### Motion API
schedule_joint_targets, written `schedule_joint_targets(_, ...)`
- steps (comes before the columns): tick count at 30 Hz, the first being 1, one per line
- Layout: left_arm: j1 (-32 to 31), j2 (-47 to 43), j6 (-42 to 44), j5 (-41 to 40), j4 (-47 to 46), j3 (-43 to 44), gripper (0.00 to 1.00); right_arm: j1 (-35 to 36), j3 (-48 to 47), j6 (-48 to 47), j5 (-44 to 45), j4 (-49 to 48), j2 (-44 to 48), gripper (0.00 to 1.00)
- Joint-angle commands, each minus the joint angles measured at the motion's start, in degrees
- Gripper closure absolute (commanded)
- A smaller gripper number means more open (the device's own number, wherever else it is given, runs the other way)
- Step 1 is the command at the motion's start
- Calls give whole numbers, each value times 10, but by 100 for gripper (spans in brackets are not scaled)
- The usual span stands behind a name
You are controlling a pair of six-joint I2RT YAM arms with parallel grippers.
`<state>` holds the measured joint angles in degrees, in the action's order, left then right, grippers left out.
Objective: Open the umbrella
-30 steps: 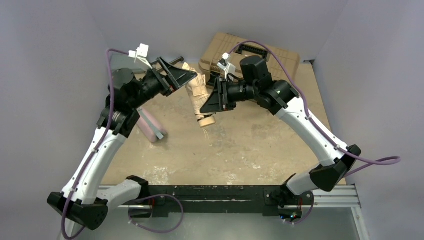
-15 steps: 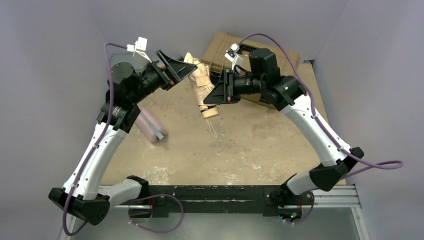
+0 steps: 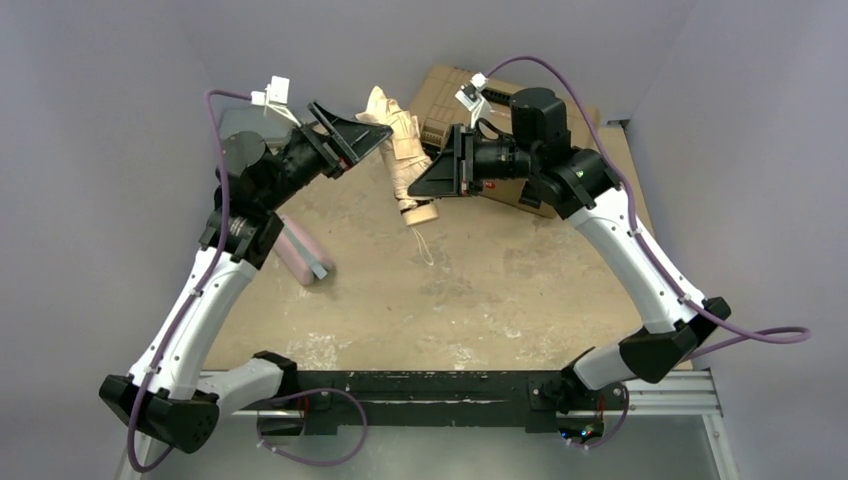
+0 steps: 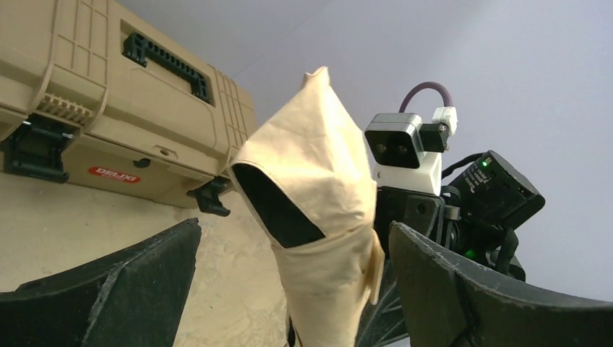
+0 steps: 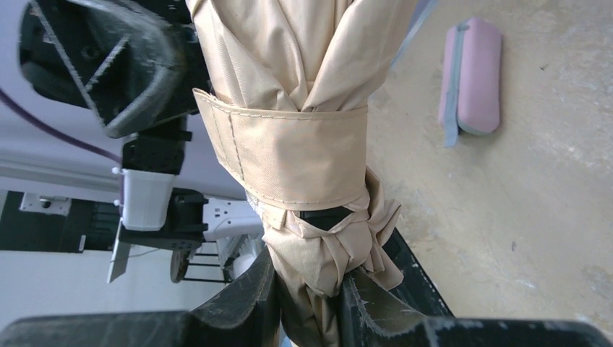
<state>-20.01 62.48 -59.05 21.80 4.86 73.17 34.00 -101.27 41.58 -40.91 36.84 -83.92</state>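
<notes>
Folded umbrella [image 3: 402, 150], held clear of the desk [image 3: 480, 290] just left of the toolbox [image 3: 565, 120] and tilted, its fabric tip toward the far wall and its cream knob [image 3: 421, 213] toward the arm bases. A thin cord [image 3: 427, 246] hangs from the knob toward the desk. The canopy is bunched in pleats and bound by a closed fabric strap [image 5: 289, 155], seen close in the right wrist view. The right hand [image 3: 418, 188] reaches in from the toolbox side and holds the umbrella at a narrow setting, both fingers pressed on the gathered fabrics below the strap, on the knob side. The left hand [image 3: 378, 138] comes from the side away from the toolbox and stands wide; in the left wrist view its two fingers lie on either side of the umbrella's tip end, apart from the fabric. The toolbox, tan with black latches and a black top handle, lies flat at the far edge of the desk. A pink pouch [image 3: 300, 252] with a grey strip lies on the desk well left of the toolbox, nearer the bases, beneath the left arm.
</notes>
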Motion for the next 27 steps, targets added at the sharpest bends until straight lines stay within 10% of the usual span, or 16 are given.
schedule_joint_targets(1, 1, 7, -27, 30, -94, -14, 0, 0, -24, 23, -69, -108, 18, 100)
schedule_joint_targets(15, -15, 37, -77, 63, -175, -21, 18, 1, 18, 68, -147, -198, 13, 100)
schedule_joint_targets(20, -21, 34, -90, 58, -194, -32, 46, 0, 44, 92, -171, -242, 17, 100)
schedule_joint_targets(23, -23, 34, -88, 64, -188, -26, 92, 0, 58, 101, -175, -259, 21, 100)
schedule_joint_targets(25, -23, 32, -85, 59, -154, -18, 100, 0, 57, 86, -168, -242, 22, 100)
schedule_joint_targets(27, -23, 23, -73, 46, -105, -12, 100, -2, 33, 40, -137, -166, 17, 67)
